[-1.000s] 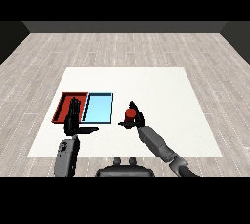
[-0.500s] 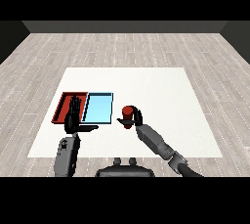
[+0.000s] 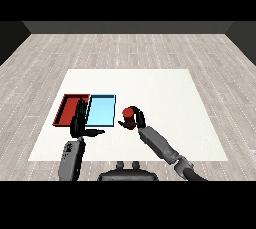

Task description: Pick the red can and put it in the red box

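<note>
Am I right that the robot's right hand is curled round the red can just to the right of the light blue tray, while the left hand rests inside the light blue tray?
Not quite. The right hand is curled round the red can right of the light blue tray, but the head view shows the left hand, fingers straight, over the red tray and its near edge, not inside the blue one.

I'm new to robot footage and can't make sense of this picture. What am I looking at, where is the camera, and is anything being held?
The camera sits at a humanoid robot's head, looking down and forward across a white table. Its two grey forearms come in from the bottom corners, each ending in a black hand. On the table lie a red tray and a light blue tray, side by side. The right hand is curled round a red can, just right of the blue tray. The left hand is open, holds nothing, and overlaps the near edges of the trays in this view.
</note>
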`<move>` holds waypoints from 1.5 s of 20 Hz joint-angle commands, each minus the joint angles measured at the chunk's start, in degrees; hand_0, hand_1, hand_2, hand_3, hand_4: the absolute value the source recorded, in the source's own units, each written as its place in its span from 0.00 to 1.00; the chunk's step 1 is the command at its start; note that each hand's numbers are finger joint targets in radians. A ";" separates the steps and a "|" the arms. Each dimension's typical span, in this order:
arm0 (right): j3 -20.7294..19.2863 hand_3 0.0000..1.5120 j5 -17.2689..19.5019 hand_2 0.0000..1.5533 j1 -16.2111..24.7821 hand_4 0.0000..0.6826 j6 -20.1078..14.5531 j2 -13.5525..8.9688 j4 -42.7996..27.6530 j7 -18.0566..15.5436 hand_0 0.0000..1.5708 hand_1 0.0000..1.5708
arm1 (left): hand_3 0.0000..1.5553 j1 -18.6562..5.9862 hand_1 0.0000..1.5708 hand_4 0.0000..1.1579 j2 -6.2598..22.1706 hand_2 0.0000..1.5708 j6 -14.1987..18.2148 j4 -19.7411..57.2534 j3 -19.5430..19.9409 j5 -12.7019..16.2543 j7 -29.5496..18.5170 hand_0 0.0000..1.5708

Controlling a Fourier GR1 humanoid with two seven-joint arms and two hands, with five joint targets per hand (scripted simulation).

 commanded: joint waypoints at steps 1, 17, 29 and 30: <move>-0.40 0.91 3.64 0.92 -1.63 0.91 -2.70 -3.06 -8.23 5.76 0.90 0.90 | 0.00 -1.22 0.00 0.00 -0.76 0.00 1.64 -3.34 -1.74 -0.81 5.06 0.00; -7.62 0.92 16.17 0.92 5.03 0.96 1.78 -3.74 -22.92 10.81 0.93 0.93 | 0.00 -2.17 0.00 0.00 -1.55 0.00 6.13 -0.52 -12.05 -1.91 9.24 0.00; -9.67 0.92 20.81 0.93 4.58 0.97 0.29 0.89 -28.13 15.70 0.93 0.93 | 0.00 -8.09 0.00 0.00 -1.57 0.00 13.96 10.84 -20.77 2.28 7.44 0.00; -7.74 0.92 19.05 0.93 4.84 0.97 -0.94 0.92 -26.22 14.00 0.93 0.93 | 0.00 -4.44 0.00 0.00 -1.57 0.00 12.89 8.35 -22.21 2.55 6.64 0.00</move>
